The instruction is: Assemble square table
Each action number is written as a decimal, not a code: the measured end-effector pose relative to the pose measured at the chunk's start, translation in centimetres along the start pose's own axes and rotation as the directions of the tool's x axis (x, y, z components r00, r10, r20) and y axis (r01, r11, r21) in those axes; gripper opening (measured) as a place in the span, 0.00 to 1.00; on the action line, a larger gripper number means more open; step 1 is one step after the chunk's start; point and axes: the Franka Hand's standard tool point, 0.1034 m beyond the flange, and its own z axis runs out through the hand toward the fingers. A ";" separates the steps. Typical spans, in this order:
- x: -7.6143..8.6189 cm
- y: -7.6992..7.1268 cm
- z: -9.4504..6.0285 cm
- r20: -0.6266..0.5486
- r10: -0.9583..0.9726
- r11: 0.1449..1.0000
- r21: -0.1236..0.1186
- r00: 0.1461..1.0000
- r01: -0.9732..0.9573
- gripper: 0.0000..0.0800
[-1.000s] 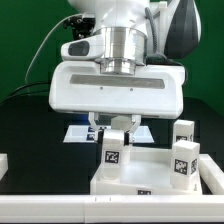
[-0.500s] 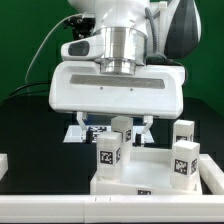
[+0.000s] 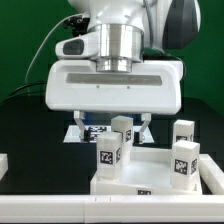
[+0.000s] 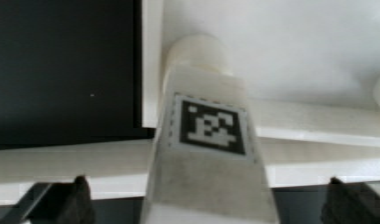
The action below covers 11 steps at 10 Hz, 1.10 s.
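Observation:
The white square tabletop [image 3: 150,178] lies at the front of the exterior view with white tagged legs standing on it. One leg [image 3: 122,130] stands upright at its back left corner, and my gripper [image 3: 114,125] hangs over it, open, one finger well clear on each side. A second leg [image 3: 111,154] stands just in front of it. Two more legs [image 3: 183,161] [image 3: 184,130] stand on the exterior view's right. In the wrist view the tagged leg [image 4: 212,125] rises between my spread fingertips [image 4: 71,197], with my gripper [image 4: 208,200] touching nothing.
The marker board [image 3: 72,133] lies on the black table behind the tabletop. A white block [image 3: 3,162] sits at the exterior view's left edge, and a white rail [image 3: 60,210] runs along the front. A green backdrop stands behind.
My jaws have spread apart and let go of the back left leg, which stays upright. The gripper has stayed at the same height.

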 end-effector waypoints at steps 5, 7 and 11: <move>0.4 -1.7 1.2 0.373 0.136 0.987 0.030 0.918 -0.159 0.81; 1.1 -0.1 1.3 0.334 0.114 0.991 0.030 0.936 -0.131 0.81; 1.6 0.0 1.3 0.307 0.140 0.988 0.020 0.941 -0.153 0.57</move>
